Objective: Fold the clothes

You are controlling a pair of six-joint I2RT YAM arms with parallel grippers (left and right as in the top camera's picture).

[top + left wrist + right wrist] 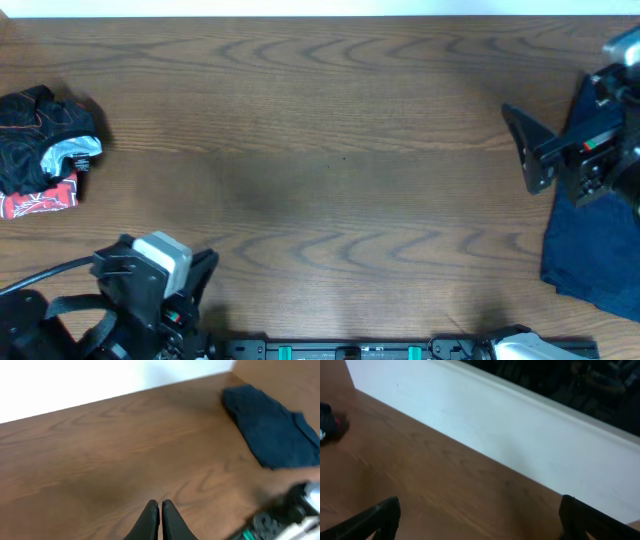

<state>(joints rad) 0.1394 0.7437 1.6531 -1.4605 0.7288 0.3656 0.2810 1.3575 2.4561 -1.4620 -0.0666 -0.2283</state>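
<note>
Closest under the overhead camera, at the bottom left edge, sits the left gripper [203, 268], its fingers too foreshortened from above to read. Far to the left on the wooden table [330, 170] lies the black jersey [38, 140], crumpled into a loose heap: black cloth with thin wavy lines, a pale patch of the inside turned out, and a red and white part at its lower edge. On the right edge the right gripper [522, 150] hangs with its jaws spread wide and nothing between them. Just below it lies a dark blue garment [588, 240], flat, partly under the arm and cut off by the frame.

From the left wrist, the left gripper [160, 519] shows what the overhead hides: its two fingertips pressed together, holding nothing, above bare wood. Across the table the dark blue garment [272, 430] appears as a neat, flat, plain shape, and the jersey is out of this view.

From the right wrist, the right gripper [480, 502] has its fingers at the two bottom corners, well apart. The black jersey [328, 424] is only a dark blurred lump with a red spot at the left edge, near a white wall [510, 425].
</note>
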